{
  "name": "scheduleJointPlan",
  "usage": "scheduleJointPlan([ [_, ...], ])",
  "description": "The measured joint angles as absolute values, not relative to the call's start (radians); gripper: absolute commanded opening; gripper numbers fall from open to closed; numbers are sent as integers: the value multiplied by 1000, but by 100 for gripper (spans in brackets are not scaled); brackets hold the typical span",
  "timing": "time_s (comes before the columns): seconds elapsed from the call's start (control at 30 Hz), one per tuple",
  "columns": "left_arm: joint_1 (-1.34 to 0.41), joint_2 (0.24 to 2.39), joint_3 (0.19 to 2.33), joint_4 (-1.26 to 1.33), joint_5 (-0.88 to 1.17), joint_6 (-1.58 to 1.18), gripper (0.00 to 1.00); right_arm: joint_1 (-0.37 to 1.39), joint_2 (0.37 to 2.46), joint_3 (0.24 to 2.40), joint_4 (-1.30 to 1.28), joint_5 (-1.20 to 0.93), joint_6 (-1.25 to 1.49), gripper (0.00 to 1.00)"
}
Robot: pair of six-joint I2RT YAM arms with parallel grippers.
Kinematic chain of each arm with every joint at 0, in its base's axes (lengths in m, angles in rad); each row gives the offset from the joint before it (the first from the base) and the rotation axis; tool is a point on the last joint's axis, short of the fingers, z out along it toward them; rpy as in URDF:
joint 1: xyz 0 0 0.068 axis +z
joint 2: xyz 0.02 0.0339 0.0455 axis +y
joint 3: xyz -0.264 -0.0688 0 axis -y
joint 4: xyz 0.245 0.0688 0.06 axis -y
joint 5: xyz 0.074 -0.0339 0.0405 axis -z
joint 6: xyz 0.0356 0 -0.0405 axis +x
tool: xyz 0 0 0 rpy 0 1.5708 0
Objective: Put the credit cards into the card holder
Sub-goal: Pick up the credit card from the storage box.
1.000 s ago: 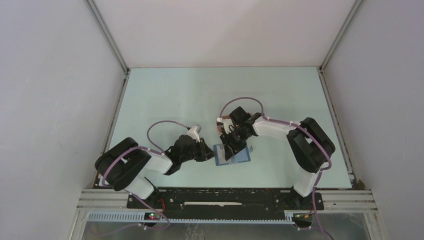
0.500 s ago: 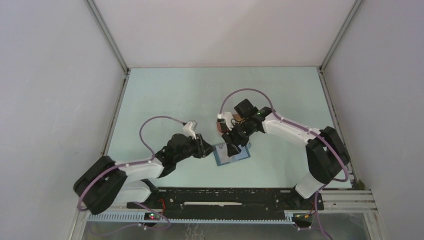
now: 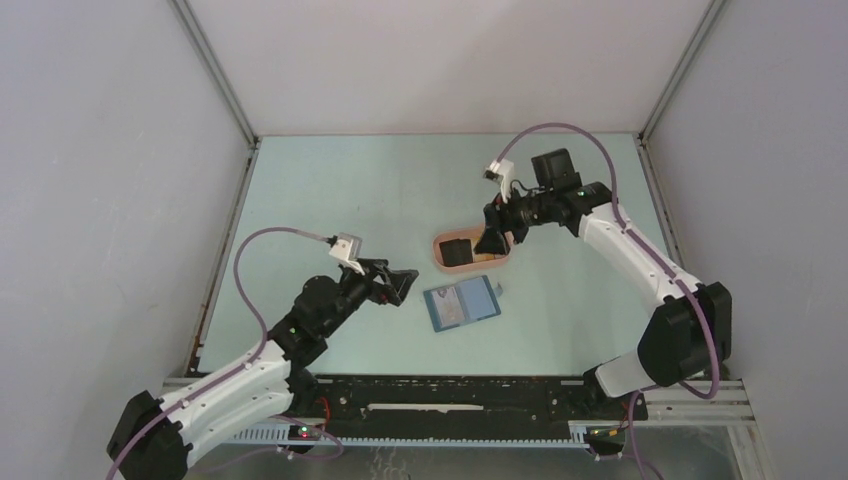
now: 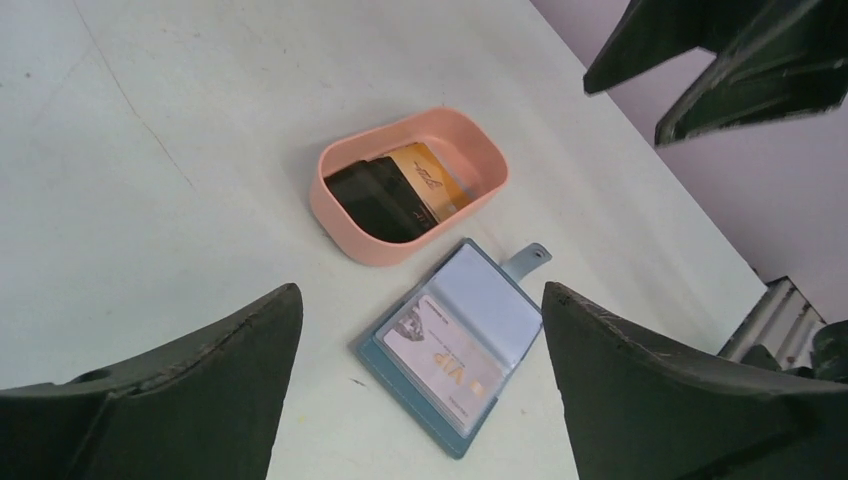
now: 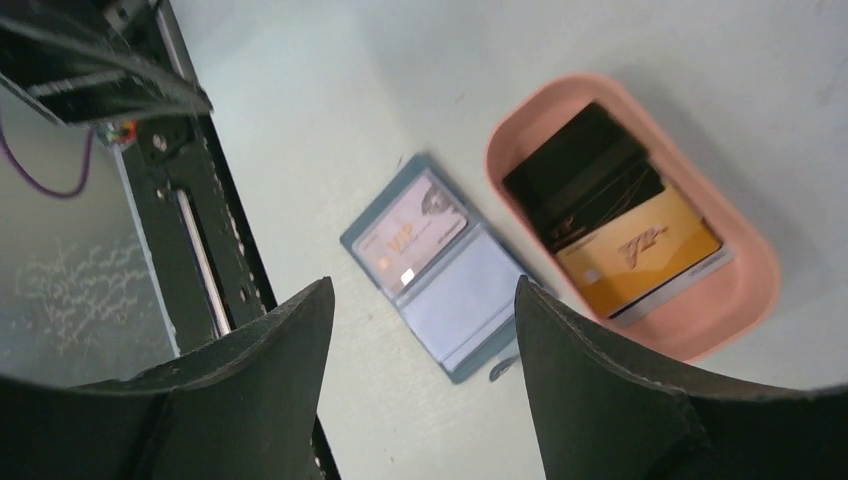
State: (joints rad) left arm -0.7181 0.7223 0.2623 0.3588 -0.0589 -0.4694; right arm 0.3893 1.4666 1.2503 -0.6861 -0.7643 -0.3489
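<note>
L end effector (image 3: 403, 284) & R end effector (image 3: 494, 238) both apart, empty; credit cards (image 4: 380, 200) overlap in pink tray (image 4: 385, 248), so you may pinch 2 at once.

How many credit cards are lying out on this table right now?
3 clearly: a pale card in the blue wallet's slot, and a black card and a gold card stacked in the pink tray. More may hide beneath them.

Card holder (image 3: 461, 304) open on the desk (image 3: 330, 200), one card (image 4: 440, 357) in its left half, tray (image 4: 385, 252) behind it holding perhaps three overlapping credit cards (image 4: 392, 192), left hand (image 3: 403, 285) at holder's left, right hand (image 3: 493, 238) above tray's right end.
</note>
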Motion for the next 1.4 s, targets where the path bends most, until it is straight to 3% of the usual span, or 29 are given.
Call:
scheduleJointPlan([
  [0.23, -718, 763, 263, 405, -75, -436, 100, 362, 1569, 1354, -591, -825, -234, 73],
  [0.6, -685, 1139, 381, 521, -15, -499, 97, 393, 1831, 1355, -465, -646, 23, 68],
  [0.83, -626, 1355, 437, 620, 73, -600, 82, 410, 1951, 1398, -439, -569, 140, 67],
  [1.4, -599, 1651, 569, 684, 172, -710, 66, 410, 2039, 1451, -465, -494, 181, 67],
])
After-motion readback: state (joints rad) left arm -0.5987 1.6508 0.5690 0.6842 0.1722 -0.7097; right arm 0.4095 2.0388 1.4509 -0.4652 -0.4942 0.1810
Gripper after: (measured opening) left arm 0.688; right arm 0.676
